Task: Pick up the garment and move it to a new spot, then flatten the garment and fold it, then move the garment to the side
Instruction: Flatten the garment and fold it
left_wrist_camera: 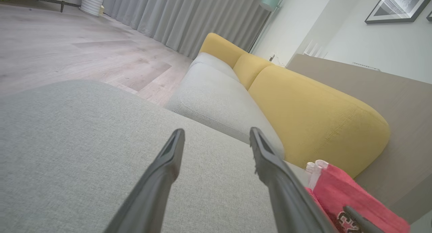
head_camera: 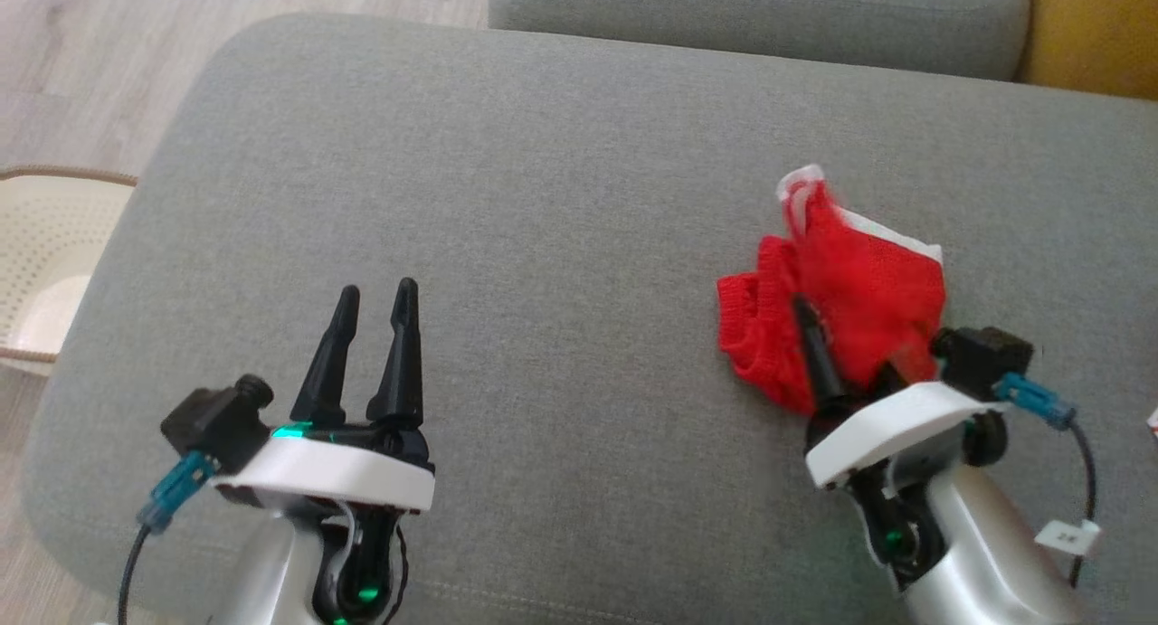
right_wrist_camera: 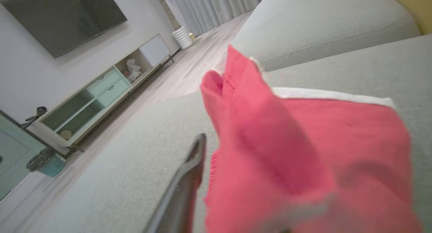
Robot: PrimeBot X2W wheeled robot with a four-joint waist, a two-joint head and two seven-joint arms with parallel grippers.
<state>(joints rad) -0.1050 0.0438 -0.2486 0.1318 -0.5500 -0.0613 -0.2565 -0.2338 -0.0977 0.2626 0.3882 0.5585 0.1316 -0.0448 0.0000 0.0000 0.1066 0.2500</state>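
The garment (head_camera: pixel 850 290), red knit with a white trim, lies bunched on the right part of the grey cushion (head_camera: pixel 543 200). My right gripper (head_camera: pixel 846 322) is at its near edge. One dark finger (head_camera: pixel 811 340) lies on the cloth and the other is hidden under a red fold. In the right wrist view the garment (right_wrist_camera: pixel 287 152) drapes beside the one finger (right_wrist_camera: pixel 190 172) that shows. My left gripper (head_camera: pixel 377 292) stands open and empty over bare cushion at the lower left, well apart from the garment (left_wrist_camera: pixel 341 192).
A cream perforated basket (head_camera: pixel 45 254) stands on the wooden floor (head_camera: pixel 109 55) off the cushion's left edge. A grey sofa seat (head_camera: pixel 760 10) and a yellow back cushion (head_camera: pixel 1095 28) lie beyond the far edge. Bare cushion stretches between the two grippers.
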